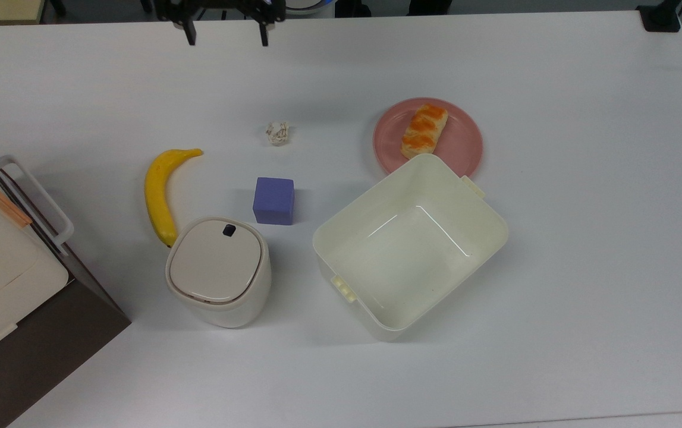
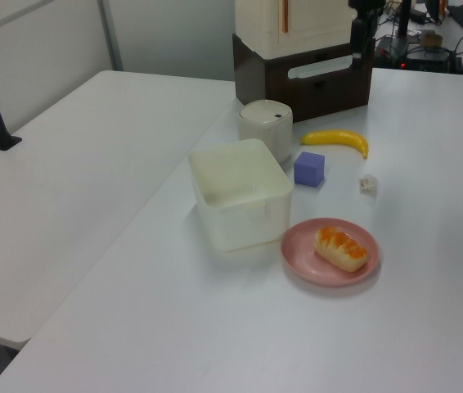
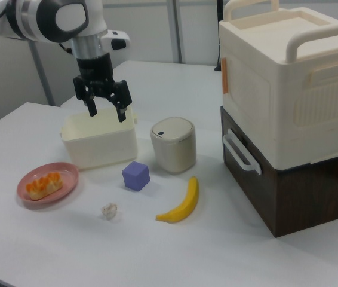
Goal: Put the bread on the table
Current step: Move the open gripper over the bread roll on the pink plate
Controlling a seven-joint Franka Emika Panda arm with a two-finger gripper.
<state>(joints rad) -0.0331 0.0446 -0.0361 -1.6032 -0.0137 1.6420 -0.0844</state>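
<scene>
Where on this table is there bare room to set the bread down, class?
The table is bare on the top view's right, beyond the pink plate and tub. It is crowded around the purple block, banana and lidded bin.

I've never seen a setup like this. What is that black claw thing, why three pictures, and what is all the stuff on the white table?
The claw is the gripper of a robot arm: two fingers, open and holding nothing, hanging above the table. Three cameras film one scene: one from above, two from different sides. On the table lie a bread on a pink plate, a cream tub, a purple cube, a banana, a paper ball, a lidded bin and a big stacked box.
</scene>
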